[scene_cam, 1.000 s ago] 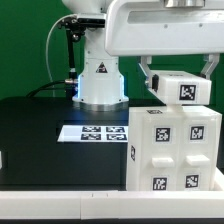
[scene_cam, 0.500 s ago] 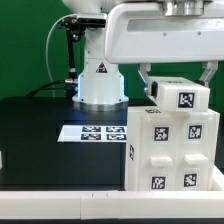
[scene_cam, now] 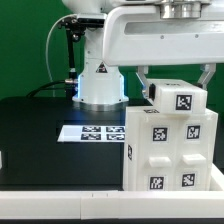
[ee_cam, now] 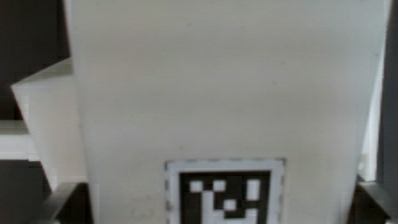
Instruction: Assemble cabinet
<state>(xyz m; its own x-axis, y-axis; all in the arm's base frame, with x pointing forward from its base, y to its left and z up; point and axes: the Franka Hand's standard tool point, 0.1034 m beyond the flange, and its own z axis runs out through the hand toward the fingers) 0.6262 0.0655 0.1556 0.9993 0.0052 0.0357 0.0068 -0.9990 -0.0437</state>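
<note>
The cabinet body (scene_cam: 170, 150), a large white box with black-and-white tags on its faces, stands on the black table at the exterior view's right. My gripper (scene_cam: 173, 84) is shut on a smaller white cabinet part (scene_cam: 176, 98) with more than one tag. It holds the part right over the top of the body; I cannot tell whether they touch. In the wrist view the held part (ee_cam: 196, 100) fills the frame, with one tag (ee_cam: 226, 195) between the dark fingers (ee_cam: 64, 205). Two white knobs show on the front of the body.
The marker board (scene_cam: 92, 132) lies flat on the black table left of the cabinet body. The robot's white base (scene_cam: 98, 80) stands behind it, before a green backdrop. The table's white front edge (scene_cam: 60, 205) runs along the bottom.
My gripper has moved the held part slightly down and toward the exterior view's left, closer over the top of the cabinet body. The body has shifted slightly to the left; the marker board has not moved.
</note>
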